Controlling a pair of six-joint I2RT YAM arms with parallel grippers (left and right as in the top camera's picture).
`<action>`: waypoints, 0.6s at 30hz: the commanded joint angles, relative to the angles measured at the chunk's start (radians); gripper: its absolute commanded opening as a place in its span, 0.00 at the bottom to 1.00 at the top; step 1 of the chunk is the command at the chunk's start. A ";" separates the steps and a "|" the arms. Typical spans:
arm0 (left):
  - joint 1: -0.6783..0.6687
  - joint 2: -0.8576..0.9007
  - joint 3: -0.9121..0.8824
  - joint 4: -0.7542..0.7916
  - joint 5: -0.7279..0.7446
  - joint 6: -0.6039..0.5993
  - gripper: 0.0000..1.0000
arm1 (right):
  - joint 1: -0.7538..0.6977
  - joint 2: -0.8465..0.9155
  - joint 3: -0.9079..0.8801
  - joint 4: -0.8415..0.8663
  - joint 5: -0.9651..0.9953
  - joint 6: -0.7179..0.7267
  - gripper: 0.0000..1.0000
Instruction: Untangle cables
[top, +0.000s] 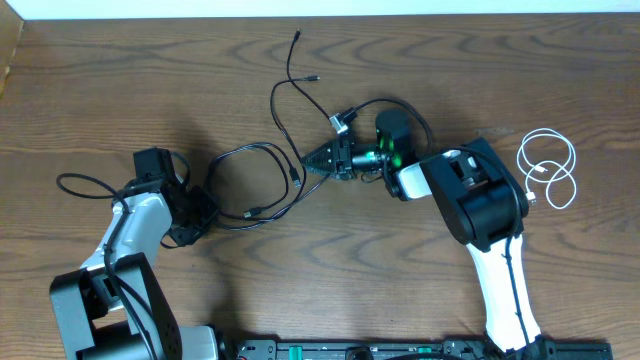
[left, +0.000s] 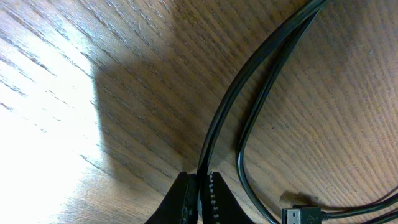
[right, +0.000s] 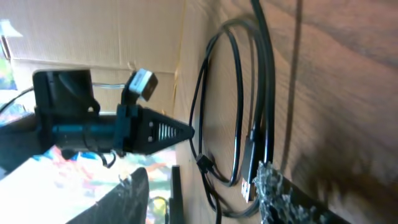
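Sitting on wood table (top: 400, 290): right gripper (top: 307, 165) mid-table, jaws half apart, tips just beside the black cables (top: 250, 180). Left gripper (left: 199, 190) pinched tight on one black loop, left of centre. Far right, white cable (top: 548, 168) coiled alone, well apart.

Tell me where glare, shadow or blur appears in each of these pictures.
Overhead view: even light, sharp, only soft shadows on the table. Left wrist view: strong glare on the table at left, a dark shadow next to it, the fingers close and soft. Right wrist view: the cardboard is blurred; the black cables look sharper.
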 joint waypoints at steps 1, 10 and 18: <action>0.002 0.002 -0.008 0.003 0.008 -0.009 0.08 | -0.005 0.043 -0.020 0.009 0.029 -0.010 0.47; 0.002 0.002 -0.008 0.002 0.008 -0.009 0.08 | -0.014 0.043 -0.020 0.003 0.034 -0.034 0.05; 0.002 0.002 -0.008 0.002 0.008 -0.009 0.07 | -0.034 0.043 -0.020 -0.040 0.046 -0.072 0.01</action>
